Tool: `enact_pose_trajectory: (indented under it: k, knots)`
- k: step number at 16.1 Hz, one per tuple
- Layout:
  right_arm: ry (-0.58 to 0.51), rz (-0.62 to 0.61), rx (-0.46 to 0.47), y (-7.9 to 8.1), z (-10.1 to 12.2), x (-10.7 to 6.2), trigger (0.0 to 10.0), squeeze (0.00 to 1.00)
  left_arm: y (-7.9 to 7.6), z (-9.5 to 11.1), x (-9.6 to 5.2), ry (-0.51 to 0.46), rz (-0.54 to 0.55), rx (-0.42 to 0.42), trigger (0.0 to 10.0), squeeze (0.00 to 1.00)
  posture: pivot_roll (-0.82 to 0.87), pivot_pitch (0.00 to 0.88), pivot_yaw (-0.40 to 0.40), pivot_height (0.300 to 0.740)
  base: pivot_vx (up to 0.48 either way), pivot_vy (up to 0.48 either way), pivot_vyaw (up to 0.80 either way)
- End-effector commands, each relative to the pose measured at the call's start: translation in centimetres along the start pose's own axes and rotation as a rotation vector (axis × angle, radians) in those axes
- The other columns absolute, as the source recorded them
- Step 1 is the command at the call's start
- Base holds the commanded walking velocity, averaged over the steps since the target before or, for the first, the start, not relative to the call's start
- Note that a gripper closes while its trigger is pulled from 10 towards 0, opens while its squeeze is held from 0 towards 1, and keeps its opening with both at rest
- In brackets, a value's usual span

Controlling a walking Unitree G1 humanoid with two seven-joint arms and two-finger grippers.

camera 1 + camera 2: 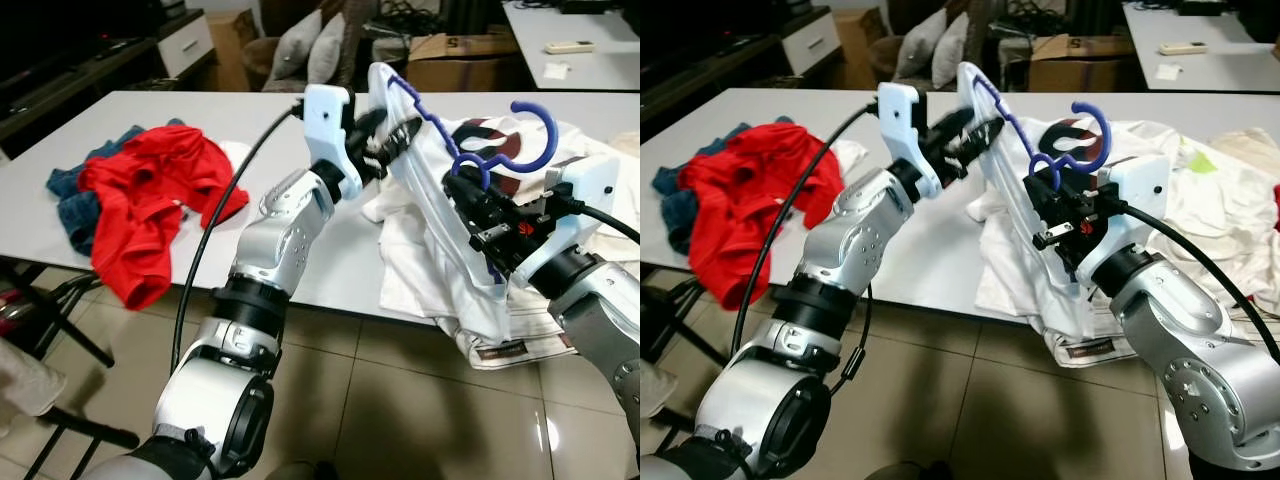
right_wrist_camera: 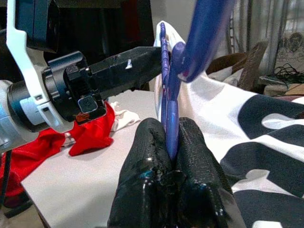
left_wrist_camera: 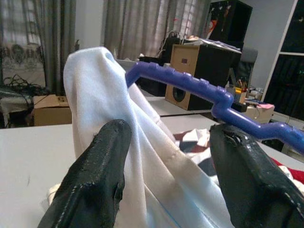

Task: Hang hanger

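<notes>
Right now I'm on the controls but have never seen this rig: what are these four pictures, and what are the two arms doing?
The two wide pictures come from the robot's head, looking down over a white table. The two close-ups come from cameras on its wrists, looking along each hand's black fingers.

The left hand has its fingers spread around the white shirt where the cloth is draped over one end of the blue hanger. The right hand is clamped shut on the hanger's bar, below the hook. That hand alone holds shirt and hanger up above the table's near edge.

On the table lie a red garment over something blue, and more white laundry.
</notes>
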State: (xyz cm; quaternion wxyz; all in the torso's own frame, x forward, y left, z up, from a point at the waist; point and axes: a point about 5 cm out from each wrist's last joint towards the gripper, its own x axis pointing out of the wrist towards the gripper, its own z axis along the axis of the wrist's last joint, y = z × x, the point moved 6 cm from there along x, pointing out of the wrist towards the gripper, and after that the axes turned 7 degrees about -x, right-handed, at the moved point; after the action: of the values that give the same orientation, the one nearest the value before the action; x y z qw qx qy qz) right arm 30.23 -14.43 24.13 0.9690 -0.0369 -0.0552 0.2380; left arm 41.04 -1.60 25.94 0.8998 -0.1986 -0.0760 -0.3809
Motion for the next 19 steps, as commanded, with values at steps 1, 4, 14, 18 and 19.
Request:
enact_pose_trajectory:
  k: [1, 4, 14, 18, 19]
  knots:
    - [-0.014, 0.037, -0.004, 0.84, 0.58, 0.12, 10.0, 0.0, 0.39, 0.67, 0.08, -0.022, 0.011, 0.001, 8.3, 0.0, -0.06, 0.009, 0.156, 0.74, 0.0, 0.0, 0.0]
    - [-0.014, 0.039, -0.01, 0.55, 0.67, 0.26, 10.0, 0.0, 0.31, 0.97, 0.22, -0.038, 0.003, 0.024, 0.0, 0.0, -0.06, 0.004, 0.153, 0.74, 0.0, 0.0, 0.0]
    - [-0.007, 0.023, -0.008, 0.24, 0.45, 0.25, 10.0, 0.0, 0.5, 0.57, -0.32, -0.027, -0.007, 0.098, 0.0, 0.0, -0.06, 0.002, 0.153, 0.74, 0.0, 0.0, 0.0]
    - [-0.005, 0.013, -0.013, 0.01, 0.46, 0.06, 10.0, 0.0, 1.14, 0.16, -0.37, 0.011, 0.034, 0.207, 0.0, 0.0, -0.06, 0.004, 0.159, 0.74, 0.0, 0.0, 0.0]
    - [-0.005, 0.007, -0.012, -0.13, 0.46, 0.0, 10.0, 0.0, 1.06, 0.27, -0.41, 0.008, 0.035, 0.222, 10.0, 0.0, -0.06, 0.005, 0.16, 0.74, 0.0, 0.0, 0.0]
